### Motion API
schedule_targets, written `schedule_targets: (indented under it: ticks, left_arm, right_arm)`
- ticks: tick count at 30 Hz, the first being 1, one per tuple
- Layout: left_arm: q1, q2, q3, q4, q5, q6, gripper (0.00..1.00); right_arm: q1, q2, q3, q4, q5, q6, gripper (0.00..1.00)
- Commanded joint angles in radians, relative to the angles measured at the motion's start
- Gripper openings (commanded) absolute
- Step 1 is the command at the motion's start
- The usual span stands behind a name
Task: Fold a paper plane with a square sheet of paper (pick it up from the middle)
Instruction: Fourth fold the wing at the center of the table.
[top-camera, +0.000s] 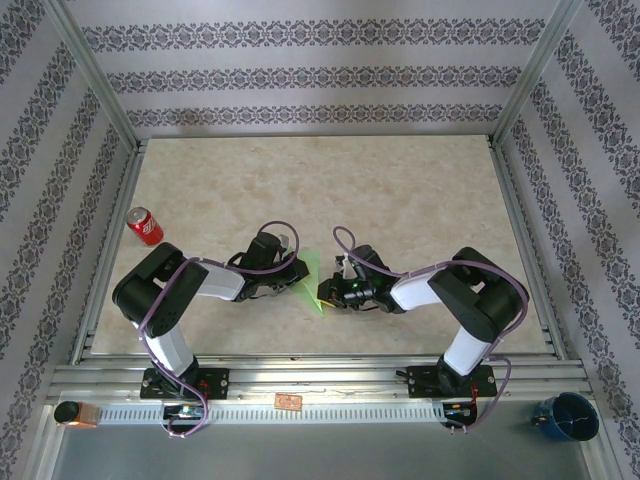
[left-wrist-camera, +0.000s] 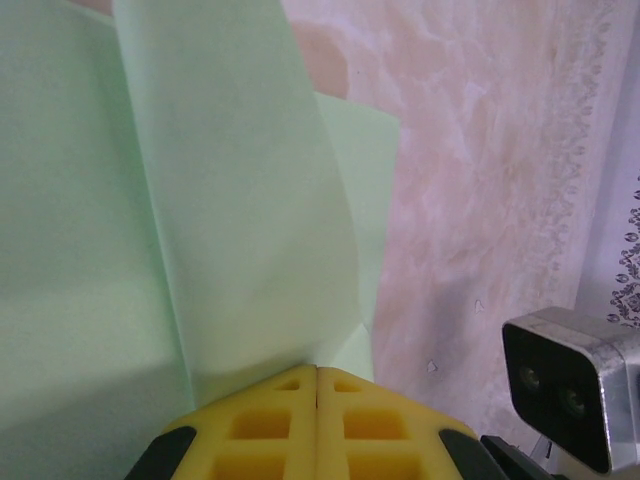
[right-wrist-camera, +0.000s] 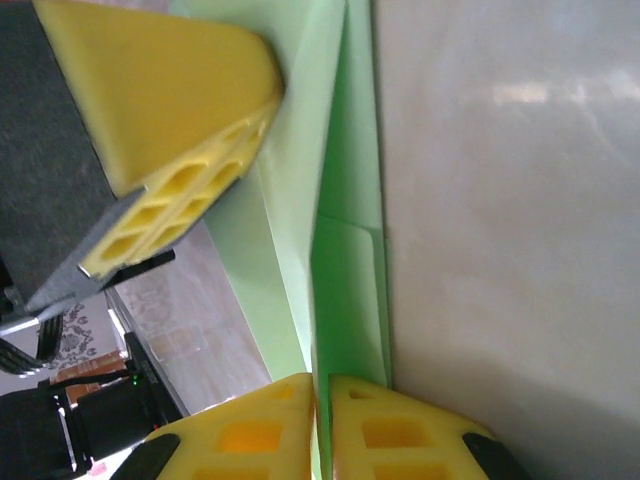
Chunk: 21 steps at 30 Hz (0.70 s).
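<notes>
My left pincer (left-wrist-camera: 317, 372) is clamped on the green paper (left-wrist-camera: 230, 200); my right pincer (right-wrist-camera: 322, 380) is still part open around its edge, near the middle of the tabletop.

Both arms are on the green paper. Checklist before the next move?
1. Left end effector shut on the paper: ok.
2. Right end effector shut on the paper's edge: not yet.
3. Fold edges aligned: cannot tell, layers overlap in both wrist views.
4. Paper lifted off the table: cannot tell.
5. Red can clear of both arms: ok, it sits far left.
</notes>
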Motion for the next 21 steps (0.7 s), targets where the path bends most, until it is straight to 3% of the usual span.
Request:
schedule_targets:
  ticks: [1, 5, 9, 21]
  left_arm:
    - [-0.003, 0.029, -0.028, -0.057, -0.04, 0.006, 0.05]
    - [-0.002, 0.029, -0.025, -0.054, -0.039, 0.005, 0.05]
    - [-0.002, 0.029, -0.025, -0.055, -0.039, 0.005, 0.05]
    - [-0.002, 0.028, -0.024, -0.058, -0.042, 0.003, 0.05]
  right_arm:
    - [0.011, -0.036, -0.029, -0.057, -0.031, 0.002, 0.14]
    - [0.012, -0.042, -0.045, -0.067, -0.043, -0.005, 0.14]
    - [0.012, -0.031, -0.057, -0.082, -0.033, -0.017, 0.08]
    - [0.025, -0.084, -0.067, -0.115, -0.052, -0.02, 0.14]
